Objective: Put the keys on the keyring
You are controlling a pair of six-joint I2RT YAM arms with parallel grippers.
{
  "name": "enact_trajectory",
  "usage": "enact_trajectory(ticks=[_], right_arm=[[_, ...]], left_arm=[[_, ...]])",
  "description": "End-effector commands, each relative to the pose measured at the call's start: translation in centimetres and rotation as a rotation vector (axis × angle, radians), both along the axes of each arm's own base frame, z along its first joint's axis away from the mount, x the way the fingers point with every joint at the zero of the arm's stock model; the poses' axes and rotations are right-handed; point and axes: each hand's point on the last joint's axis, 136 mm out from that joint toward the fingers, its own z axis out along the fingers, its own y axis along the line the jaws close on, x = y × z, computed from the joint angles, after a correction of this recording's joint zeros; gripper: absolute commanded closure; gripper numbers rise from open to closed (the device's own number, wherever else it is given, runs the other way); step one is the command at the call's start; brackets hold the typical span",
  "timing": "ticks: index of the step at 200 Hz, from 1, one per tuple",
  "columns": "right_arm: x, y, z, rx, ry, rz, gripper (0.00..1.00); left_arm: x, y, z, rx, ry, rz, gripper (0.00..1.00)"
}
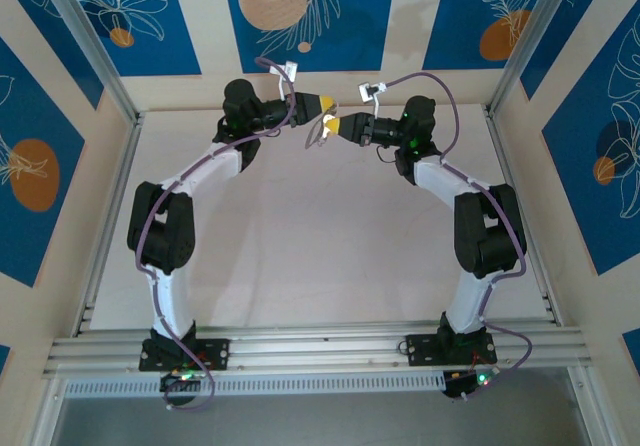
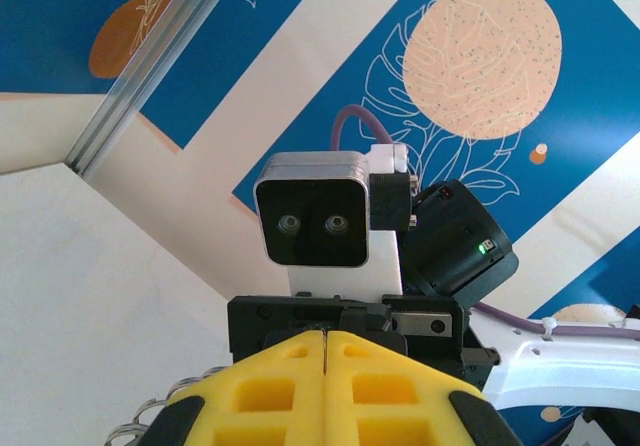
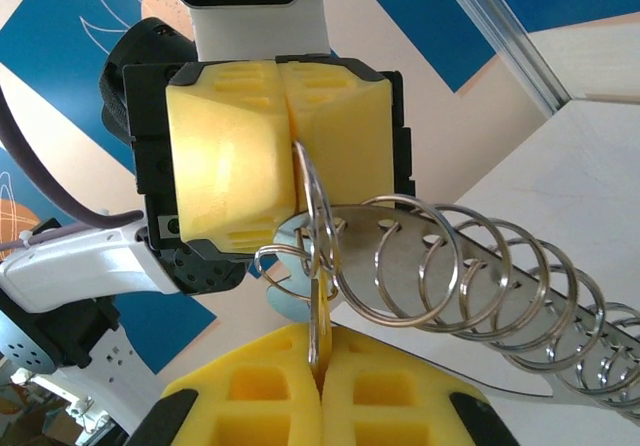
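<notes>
L tool (image 3: 285,166): yellow pads pressed together, thin wire of the keyring (image 3: 316,191) pinched in the seam. R tool (image 3: 320,386): pads also closed, gripping a thin metal piece edge-on, part of the keys (image 3: 470,266); can't tell if blade or ring.

Both tools meet tip to tip at far end of worktop (image 1: 300,246), raised above it.

Keyring: thin grey loop, hangs from L pads down toward R pads.

Rest of keyring: silvery string of approx. equal wire rings overlapping in a row, w/ flat holed strip running through them. Runs from the pinch point out to lower R of R wrist view, end cut off by frame edge.

Small pale-blue piece (image 3: 285,286) behind the loop, mostly hidden, can't ID. L wrist view: a few rings at bottom L corner, partly cut off.
</notes>
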Motion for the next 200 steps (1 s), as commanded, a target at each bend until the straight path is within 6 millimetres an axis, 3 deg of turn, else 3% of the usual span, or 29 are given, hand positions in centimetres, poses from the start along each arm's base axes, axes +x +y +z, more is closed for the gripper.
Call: enact_trajectory(ticks=[1,23,55,79,125,152,200], right_arm=[[0.3,-0.4,-1.1,-0.007,0.046,-0.017,0.89],[0.2,-0.9,-1.0,-0.006,0.045,-0.031,0.79],[0.0,-1.5,-1.0,-0.006,0.048,-0.044,0.75],[-0.6,-1.9,-1.1,-0.011,0.045,-0.042,0.66],[-1.0,-5.0,-2.1,-0.026,0.067,-0.112,0.58],[-0.4,-6.8,-0.5,-0.011,0.045,-0.172,0.58],[1.7,-8.1,3.9,0.035,-0.012,-0.291,0.58]], left_arm=[[-1.7,0.7,4.7,-0.071,-0.124,0.005,1.0],[-1.6,0.7,4.6,-0.076,-0.122,0.006,1.0],[-1.4,0.7,4.5,-0.084,-0.118,0.012,1.0],[-1.3,0.8,4.5,-0.092,-0.116,0.024,1.0],[-1.5,0.9,5.0,-0.11,-0.129,0.026,1.0],[-1.6,0.9,5.1,-0.118,-0.127,0.023,1.0],[-1.9,0.7,5.2,-0.125,-0.127,0.012,1.0]])
